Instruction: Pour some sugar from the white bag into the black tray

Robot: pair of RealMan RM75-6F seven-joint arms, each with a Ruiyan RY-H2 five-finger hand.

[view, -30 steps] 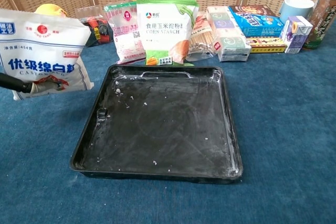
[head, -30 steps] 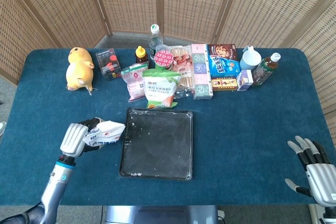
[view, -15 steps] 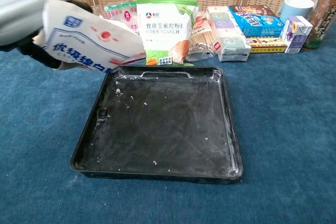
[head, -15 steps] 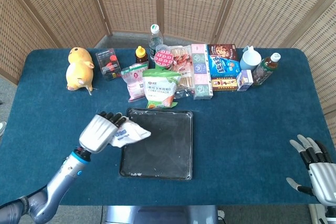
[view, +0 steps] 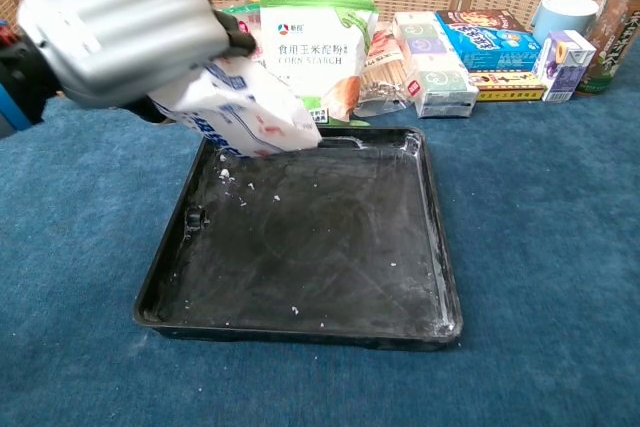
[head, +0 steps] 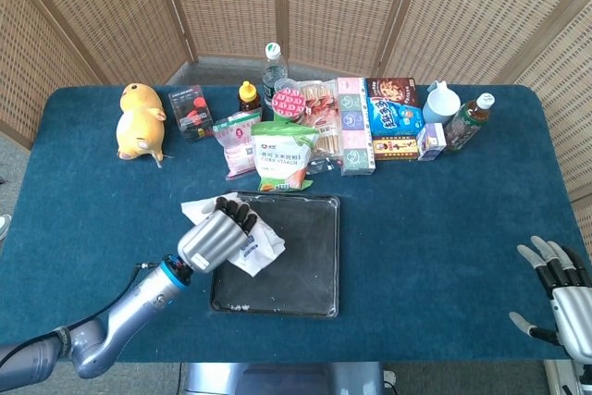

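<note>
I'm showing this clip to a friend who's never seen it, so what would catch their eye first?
First the left hand, gripping the white sugar bag tilted over the black tray's left side. Next, the crowded row of groceries behind the tray, led by the green corn starch pouch, and the yellow plush toy at far left.

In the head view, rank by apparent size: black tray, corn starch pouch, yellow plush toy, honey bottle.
1. black tray
2. corn starch pouch and yellow plush toy look alike; unranked
3. honey bottle

Powder-smeared black metal tray (view: 330,247)
</note>
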